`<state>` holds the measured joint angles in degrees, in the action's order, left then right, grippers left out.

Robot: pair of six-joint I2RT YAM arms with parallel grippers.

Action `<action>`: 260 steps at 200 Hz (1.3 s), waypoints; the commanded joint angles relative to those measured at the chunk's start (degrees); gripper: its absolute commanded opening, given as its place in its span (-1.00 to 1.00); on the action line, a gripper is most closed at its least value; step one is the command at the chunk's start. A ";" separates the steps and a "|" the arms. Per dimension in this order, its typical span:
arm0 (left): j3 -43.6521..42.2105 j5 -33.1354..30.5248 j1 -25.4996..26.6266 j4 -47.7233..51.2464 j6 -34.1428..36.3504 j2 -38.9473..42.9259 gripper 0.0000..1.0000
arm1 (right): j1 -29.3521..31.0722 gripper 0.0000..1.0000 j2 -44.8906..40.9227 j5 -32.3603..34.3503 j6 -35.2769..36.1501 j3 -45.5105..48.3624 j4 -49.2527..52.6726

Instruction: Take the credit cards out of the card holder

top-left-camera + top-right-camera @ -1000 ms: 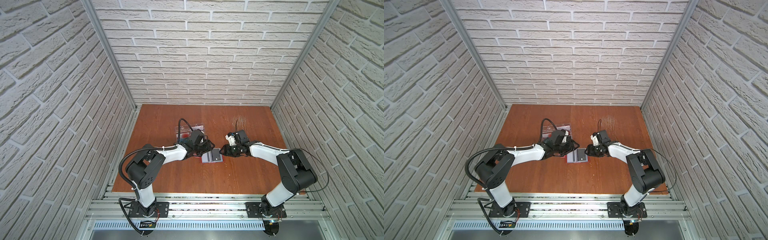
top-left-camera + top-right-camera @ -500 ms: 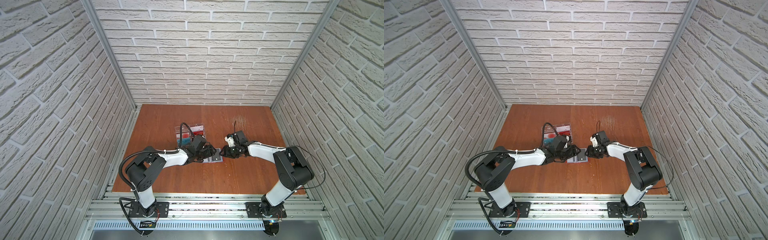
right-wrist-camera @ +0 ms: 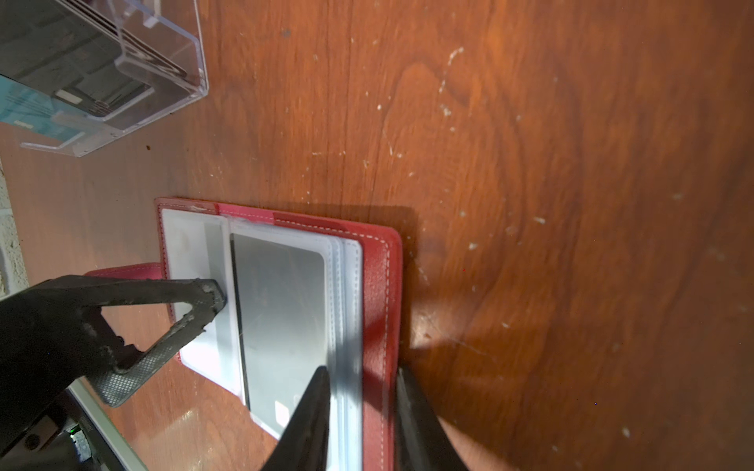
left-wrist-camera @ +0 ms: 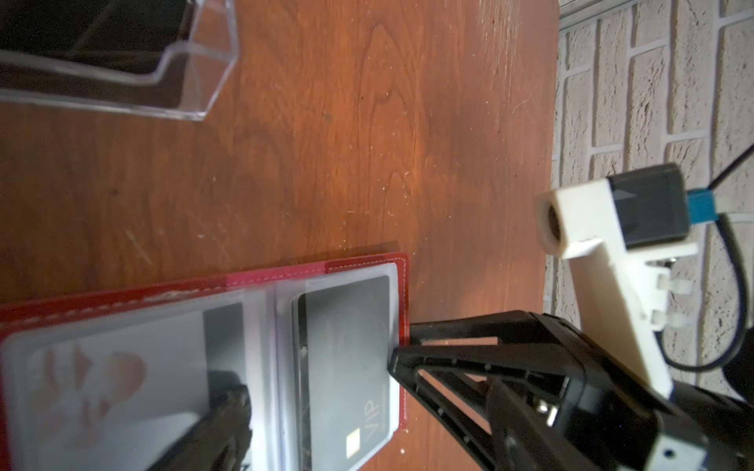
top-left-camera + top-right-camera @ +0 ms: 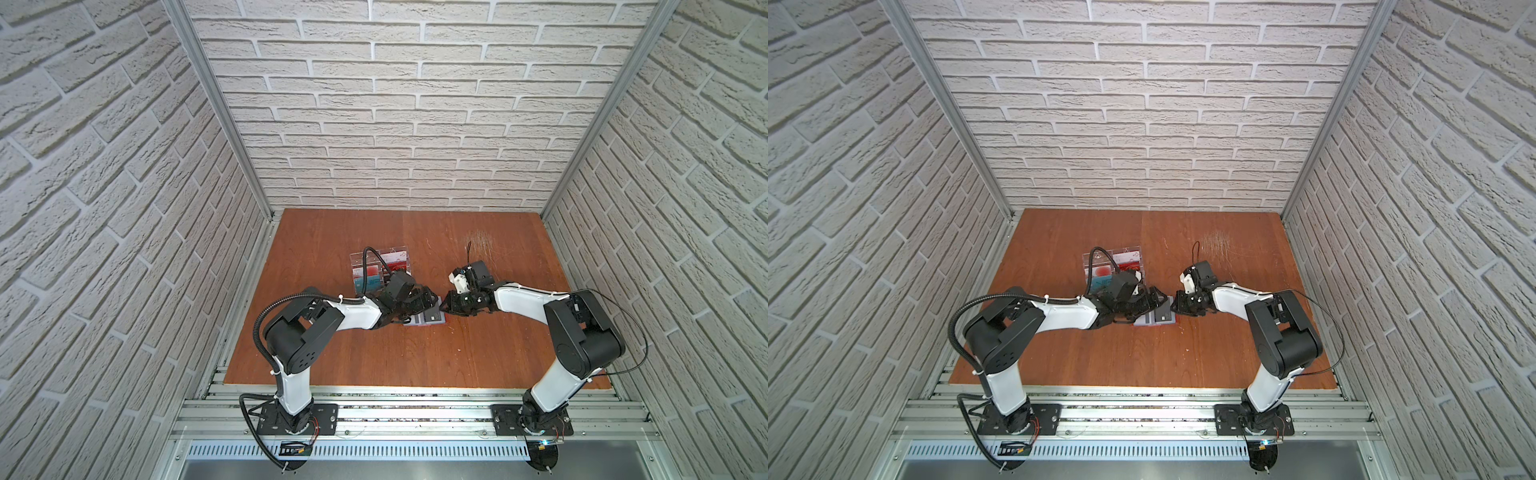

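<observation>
The red card holder (image 5: pixel 428 320) (image 5: pixel 1156 319) lies open on the table between both arms. In the right wrist view its right-hand clear sleeve holds a dark grey credit card (image 3: pixel 281 301) (image 4: pixel 347 346). Part of another, whitish card shows in the left page (image 3: pixel 213 253). My left gripper (image 5: pixel 426 305) (image 5: pixel 1152 301) is open, with one finger (image 3: pixel 204 293) (image 4: pixel 228 412) pressing on the left page. My right gripper (image 3: pixel 361 371) (image 5: pixel 446 305) straddles the holder's right edge (image 3: pixel 377 285). One of its jaws is over the sleeves and the other is off the cover, with a narrow gap between them.
A clear acrylic tray (image 5: pixel 380 266) (image 5: pixel 1113 262) (image 3: pixel 163 81) stands just behind the left gripper and holds red, teal and dark cards. White brick walls enclose the table on three sides. The left arm's cable loops over the tray.
My left gripper came forward from the tray onto the holder's left page and its jaws widened. My right gripper's jaws narrowed at the holder's right edge.
</observation>
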<state>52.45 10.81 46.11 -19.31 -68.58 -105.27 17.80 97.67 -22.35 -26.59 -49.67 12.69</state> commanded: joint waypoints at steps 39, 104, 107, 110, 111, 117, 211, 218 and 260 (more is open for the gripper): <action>0.78 0.73 1.00 -6.09 -3.53 -2.65 0.82 | 0.48 -0.50 1.64 -1.29 -0.38 -1.47 -0.28; -1.46 1.87 1.00 -10.48 -3.97 -1.99 0.82 | 0.48 -0.55 2.46 -1.73 -0.56 -1.61 -0.46; -1.53 1.93 1.00 -10.64 -3.94 -2.00 0.82 | 0.48 -0.55 2.52 -1.78 -0.57 -1.65 -0.46; -1.52 1.98 1.00 -10.70 -3.92 -2.10 0.81 | 0.48 -0.55 2.53 -1.80 -0.57 -1.66 -0.43; -1.50 2.00 1.00 -10.68 -3.93 -2.07 0.81 | 0.48 -0.55 2.53 -1.77 -0.57 -1.70 -0.40; -1.60 2.02 0.87 -10.79 -3.89 -2.13 0.81 | 0.46 -0.56 2.53 -1.74 -0.57 -1.66 -0.47; -4.78 3.49 0.38 -15.42 -6.11 -2.81 0.80 | 0.46 -0.59 2.70 -2.47 -0.77 -1.60 -0.80; -4.81 3.81 0.38 -16.40 -6.54 -3.36 0.80 | 0.52 -0.60 2.71 -2.52 -0.83 -1.63 -0.80; -4.68 4.48 0.39 -20.24 -7.86 -4.67 0.79 | 0.46 -0.61 2.79 -2.61 -0.92 -1.57 -0.90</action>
<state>48.12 12.51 46.00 -34.83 -75.11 -108.01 17.61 99.15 -22.98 -26.92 -50.81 12.64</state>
